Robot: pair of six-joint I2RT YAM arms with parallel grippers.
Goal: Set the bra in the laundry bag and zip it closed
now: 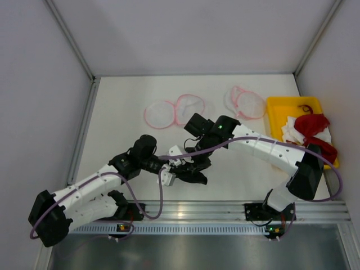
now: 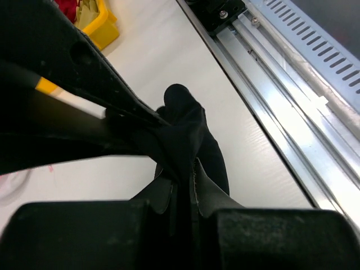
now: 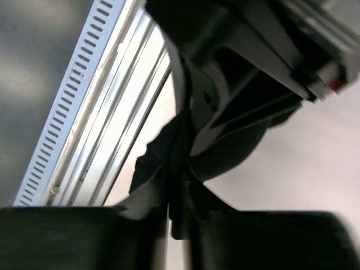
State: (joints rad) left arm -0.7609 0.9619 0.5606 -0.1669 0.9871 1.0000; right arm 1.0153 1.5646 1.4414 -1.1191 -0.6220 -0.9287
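Bra (image 1: pixel 192 176): 1, bunched close to the near edge of the table (image 1: pixel 129 124), about mid-width, between both grippers. Left gripper (image 2: pixel 184 188) has its fingers closed on a fold of the black fabric. Right gripper (image 3: pixel 179 194) is easing open on it.

Progress, as I judge it: early. Nothing is bagged or zipped, so both steps are left.

Laundry bags (image 1: pixel 160 115) lie flat toward the far edge, well apart from the bra. I count 3 for certain, perhaps a 4th overlapping the one beside the yellow bin (image 1: pixel 281 107), where the rims tangle.
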